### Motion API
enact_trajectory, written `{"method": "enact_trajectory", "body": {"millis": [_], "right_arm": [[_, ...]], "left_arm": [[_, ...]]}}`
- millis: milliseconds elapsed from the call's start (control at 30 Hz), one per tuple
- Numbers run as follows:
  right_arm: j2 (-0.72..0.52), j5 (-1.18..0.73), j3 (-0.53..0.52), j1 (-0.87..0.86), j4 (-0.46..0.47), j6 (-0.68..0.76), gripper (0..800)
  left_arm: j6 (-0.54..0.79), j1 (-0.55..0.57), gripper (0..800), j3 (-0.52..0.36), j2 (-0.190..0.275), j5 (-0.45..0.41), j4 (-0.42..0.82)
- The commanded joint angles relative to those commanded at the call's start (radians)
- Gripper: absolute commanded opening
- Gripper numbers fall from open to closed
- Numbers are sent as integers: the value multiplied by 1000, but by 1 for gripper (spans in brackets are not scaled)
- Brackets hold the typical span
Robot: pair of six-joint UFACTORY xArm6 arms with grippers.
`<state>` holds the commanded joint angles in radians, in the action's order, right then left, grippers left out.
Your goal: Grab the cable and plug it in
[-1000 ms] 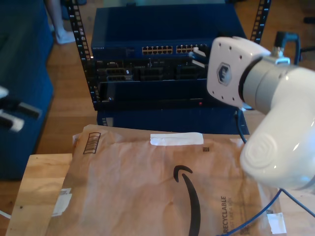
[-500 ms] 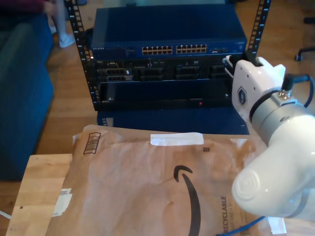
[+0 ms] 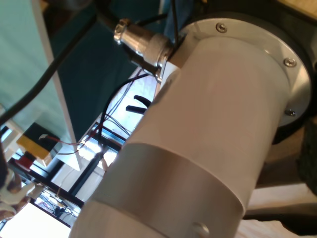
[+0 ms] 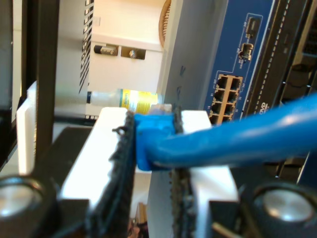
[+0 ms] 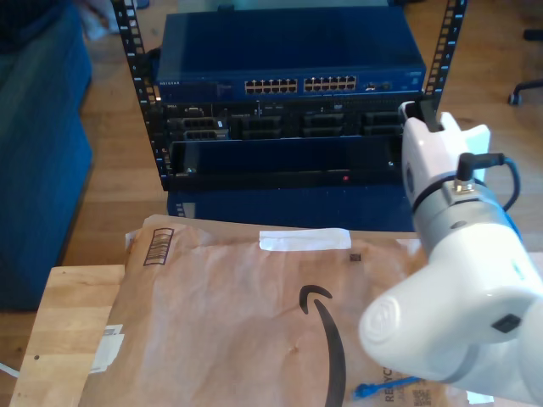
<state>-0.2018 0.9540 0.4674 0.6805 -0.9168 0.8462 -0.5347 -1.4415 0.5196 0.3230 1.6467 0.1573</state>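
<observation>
Blue switch (image 5: 288,64) atop rack (image 5: 280,136); brown mailer (image 5: 254,322) on wooden table (image 5: 59,339).

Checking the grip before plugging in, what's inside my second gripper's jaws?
The cable, its blue plug end pinched between the pads of my second gripper. The pads cover the plug's sides.

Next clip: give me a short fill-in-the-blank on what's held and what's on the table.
1. The cable clamped in my second end effector is ____ in colour.
2. The end effector's jaws are ____ on the cable's plug.
3. The port rows sit on the ____ switch atop the rack.
4. On the table lies a brown paper ____.

Missing words: blue; shut; blue; mailer
</observation>
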Motion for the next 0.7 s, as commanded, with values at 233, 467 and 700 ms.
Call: {"method": "enact_trajectory", "body": {"millis": [233, 467, 700], "right_arm": [[123, 58, 124, 95, -135, -80, 2], [186, 61, 204, 126, -236, -109, 2], [206, 61, 219, 126, -236, -117, 2]], "left_arm": [[91, -48, 800, -71, 80, -109, 0], [178, -155, 800, -126, 118, -218, -3], [242, -161, 800, -169, 178, -230, -6]]}}
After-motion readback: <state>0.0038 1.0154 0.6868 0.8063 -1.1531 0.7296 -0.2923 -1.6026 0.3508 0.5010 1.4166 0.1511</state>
